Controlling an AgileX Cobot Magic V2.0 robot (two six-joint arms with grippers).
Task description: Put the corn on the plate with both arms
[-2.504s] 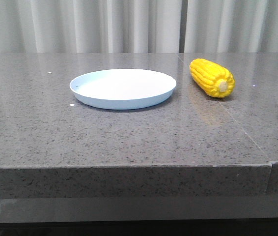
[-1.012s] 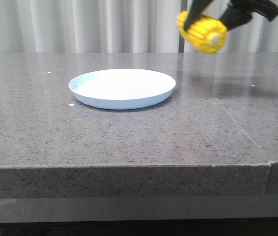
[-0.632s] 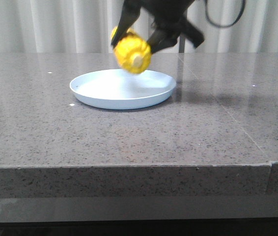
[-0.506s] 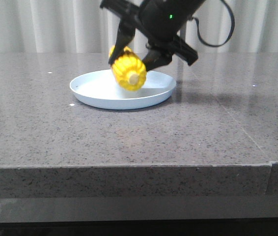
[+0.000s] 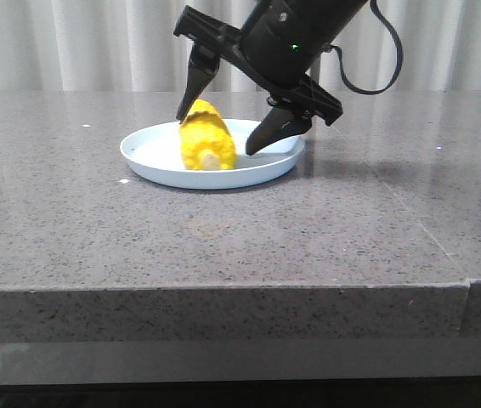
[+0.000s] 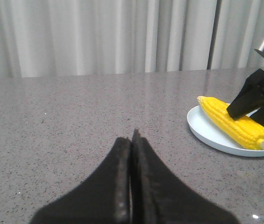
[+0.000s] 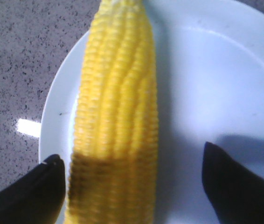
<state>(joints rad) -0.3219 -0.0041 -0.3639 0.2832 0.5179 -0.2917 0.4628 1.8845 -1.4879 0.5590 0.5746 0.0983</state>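
Observation:
The yellow corn (image 5: 205, 138) lies on the pale blue-white plate (image 5: 151, 161), toward its left side, cream core end facing the camera. It also shows in the left wrist view (image 6: 232, 122) on the plate (image 6: 202, 135) and in the right wrist view (image 7: 115, 126) on the plate (image 7: 206, 93). My right gripper (image 5: 223, 127) hangs over the plate, open, its two black fingers standing either side of the corn with a wide gap on one side (image 7: 132, 179). My left gripper (image 6: 132, 140) is shut and empty, over the bare table well away from the plate; it is out of the front view.
The grey speckled stone table (image 5: 96, 229) runs to a front edge low in the front view. White curtains (image 5: 96, 42) hang behind the table. A seam (image 5: 410, 212) crosses the tabletop on the right.
The right gripper lifted the corn from the table's right side, carried it left over the plate, lowered it and opened. The corn now rests on the plate.

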